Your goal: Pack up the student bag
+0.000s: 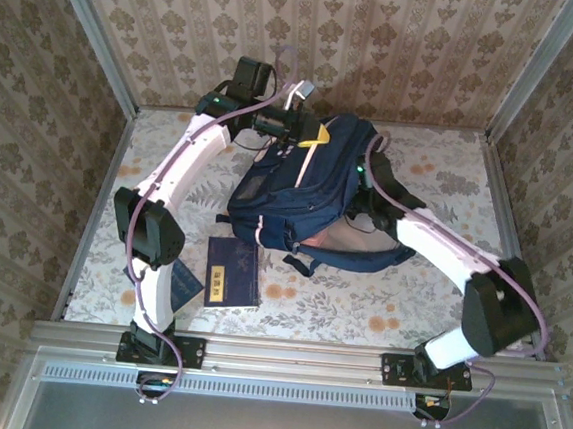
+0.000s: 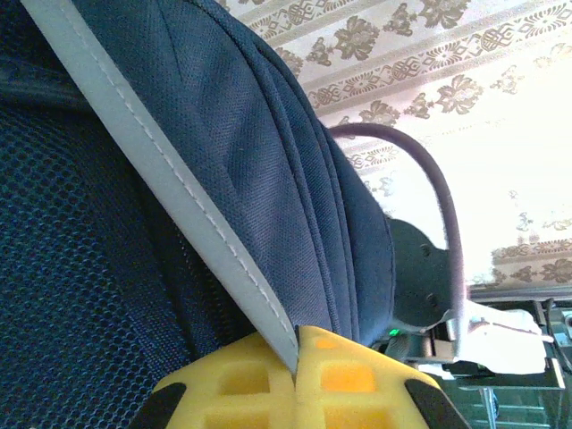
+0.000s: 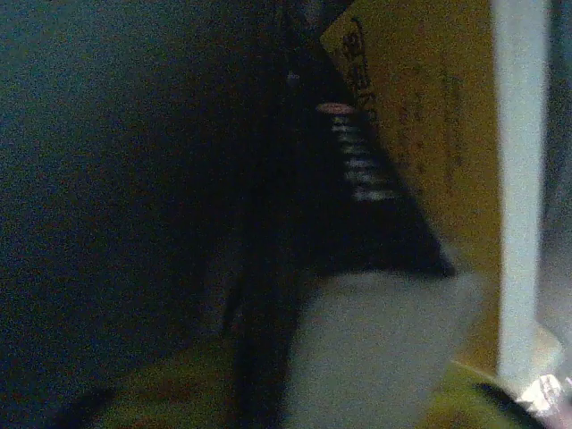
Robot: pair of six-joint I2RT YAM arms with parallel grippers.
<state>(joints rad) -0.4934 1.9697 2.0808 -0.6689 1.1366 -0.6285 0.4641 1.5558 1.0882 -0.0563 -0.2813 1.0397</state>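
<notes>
My left gripper (image 2: 297, 357) pinches the pale trim (image 2: 179, 210) of the student bag (image 1: 299, 191), mid-table. The right gripper (image 1: 365, 206) is buried inside (partly open) — if the trim slips, the mouth likely collapses onto it.

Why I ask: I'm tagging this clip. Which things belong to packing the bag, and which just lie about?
Belongs: student bag; left gripper clamping its pale trim; dark blue book beside it; second book left of it; yellow cover inside the bag.
Just there: floral table; wallpapered walls.
</notes>
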